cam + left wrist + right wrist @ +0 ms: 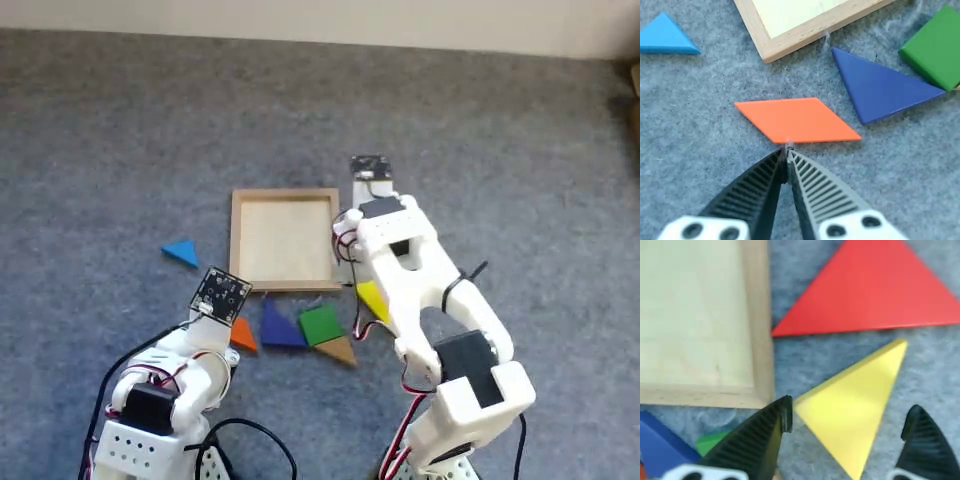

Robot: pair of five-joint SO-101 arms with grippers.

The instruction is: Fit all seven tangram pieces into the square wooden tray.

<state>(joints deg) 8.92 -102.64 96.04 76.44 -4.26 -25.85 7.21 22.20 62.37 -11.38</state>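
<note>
The square wooden tray (285, 240) lies empty on the grey carpet. In the left wrist view my left gripper (786, 151) is shut, its tips at the near edge of the orange parallelogram (797, 120). Beyond it lie the dark blue triangle (880, 87), the green square (935, 45) and a light blue triangle (665, 37). My right gripper (850, 417) is open, its fingers on either side of the yellow triangle (852, 405). The red triangle (875, 287) lies just past it, beside the tray's side wall (757, 320).
A brown triangle (338, 349) lies below the green square (321, 324). The right arm (420, 290) stretches along the tray's right side, over the yellow piece (372, 298). The carpet is bare beyond the tray.
</note>
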